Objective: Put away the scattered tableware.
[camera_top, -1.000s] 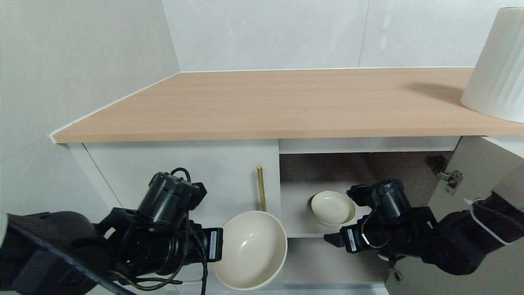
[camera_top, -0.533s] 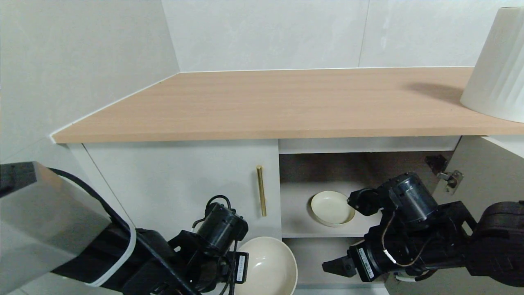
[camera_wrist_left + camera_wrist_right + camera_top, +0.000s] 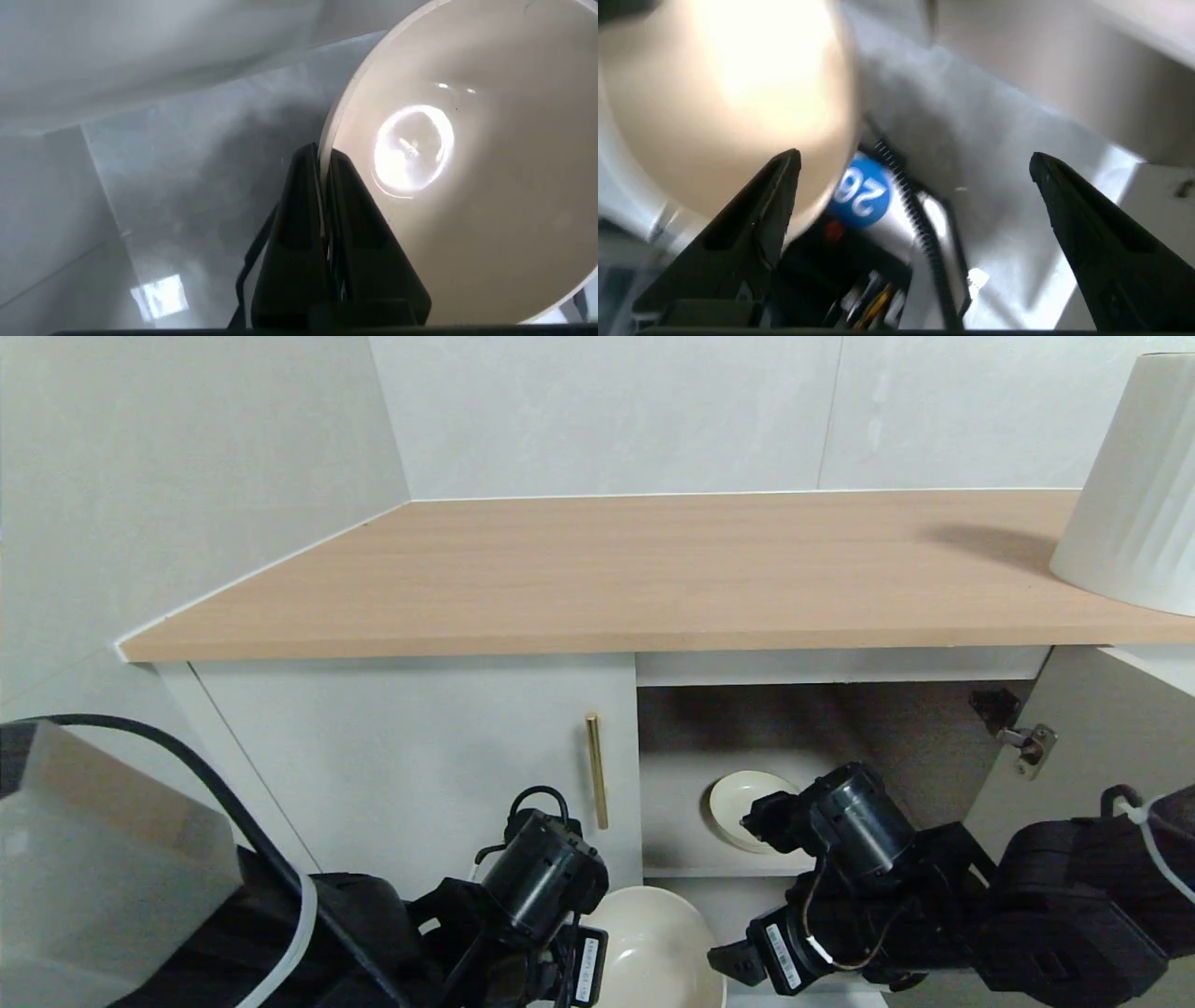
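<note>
the left gripper (image 3: 322,201) is clamped on the rim of a cream bowl (image 3: 467,159), one finger inside the rim and one outside, at the bowl's near-left edge. in the head view the bowl (image 3: 653,943) hangs low in front of the cabinet (image 3: 420,728), below the shelf (image 3: 672,803), where the closed left door meets the open compartment, its hollow turned up toward the camera. the right gripper (image 3: 924,196) is released, its two dark fingers (image 3: 771,210) spread wide apart with nothing between them; in the head view it (image 3: 738,961) sits just right of the bowl, low before the open compartment, and the blurred bowl (image 3: 729,93) shows close to one finger in the right wrist view, though contact cannot be told. a small cream plate (image 3: 742,798) lies flat on the shelf inside, partly hidden behind the right arm. the left door carries an upright gold handle (image 3: 592,770); the right door (image 3: 1083,737) is swung open on its hinge (image 3: 1027,742). a wooden counter (image 3: 653,569) tops the cabinet, with a white ribbed shade (image 3: 1134,495) standing at its far right.
</note>
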Tool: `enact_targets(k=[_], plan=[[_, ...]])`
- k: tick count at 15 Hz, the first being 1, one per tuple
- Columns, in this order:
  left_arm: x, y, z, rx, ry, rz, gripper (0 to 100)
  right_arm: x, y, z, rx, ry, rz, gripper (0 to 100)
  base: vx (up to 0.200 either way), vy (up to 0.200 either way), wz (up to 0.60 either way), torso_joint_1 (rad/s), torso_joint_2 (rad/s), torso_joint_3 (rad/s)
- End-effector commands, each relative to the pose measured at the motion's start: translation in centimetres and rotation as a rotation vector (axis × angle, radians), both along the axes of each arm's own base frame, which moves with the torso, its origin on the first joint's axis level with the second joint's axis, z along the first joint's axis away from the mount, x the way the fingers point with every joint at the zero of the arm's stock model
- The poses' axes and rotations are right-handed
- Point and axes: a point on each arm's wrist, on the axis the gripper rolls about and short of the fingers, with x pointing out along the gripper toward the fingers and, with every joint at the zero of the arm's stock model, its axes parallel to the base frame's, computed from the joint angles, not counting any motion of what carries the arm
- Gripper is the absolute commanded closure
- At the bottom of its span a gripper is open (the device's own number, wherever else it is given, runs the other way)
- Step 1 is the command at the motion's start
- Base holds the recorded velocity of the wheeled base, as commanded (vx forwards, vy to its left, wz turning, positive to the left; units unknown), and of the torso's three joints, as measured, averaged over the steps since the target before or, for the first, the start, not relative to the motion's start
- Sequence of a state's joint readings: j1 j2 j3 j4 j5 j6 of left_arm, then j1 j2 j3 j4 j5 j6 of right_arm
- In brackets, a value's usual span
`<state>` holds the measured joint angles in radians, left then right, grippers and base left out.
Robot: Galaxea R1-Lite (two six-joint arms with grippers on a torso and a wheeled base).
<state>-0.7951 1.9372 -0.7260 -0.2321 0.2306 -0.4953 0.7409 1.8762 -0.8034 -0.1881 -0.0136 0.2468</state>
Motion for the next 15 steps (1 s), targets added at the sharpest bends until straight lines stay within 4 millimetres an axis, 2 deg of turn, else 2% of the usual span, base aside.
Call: enact_targets(k=[1, 13, 14, 15], plan=[[-0.46, -0.22, 0.81, -0.020, -0.020, -0.016, 100, 0.28, 0.41, -1.27, -0.028, 0.016, -0.005, 0, 0.000, 0.000, 0.00, 0.000, 0.00, 0.000], [-0.82, -0.49, 0.65, -0.014, -0.015, -0.031, 100, 0.56, 0.70, -2.22, -0.041, 0.017, -0.010, 0, 0.000, 0.000, 0.00, 0.000, 0.00, 0.000], [-0.82, -0.50, 0.61, -0.013, -0.014, -0.031, 100, 0.57, 0.71, -2.25, -0.040, 0.018, -0.012, 100, 0.000, 0.000, 0.00, 0.000, 0.00, 0.000], [-0.81, -0.50, 0.56, -0.012, -0.013, -0.031, 100, 0.60, 0.74, -2.22, -0.039, 0.017, -0.012, 100, 0.000, 0.000, 0.00, 0.000, 0.00, 0.000]])
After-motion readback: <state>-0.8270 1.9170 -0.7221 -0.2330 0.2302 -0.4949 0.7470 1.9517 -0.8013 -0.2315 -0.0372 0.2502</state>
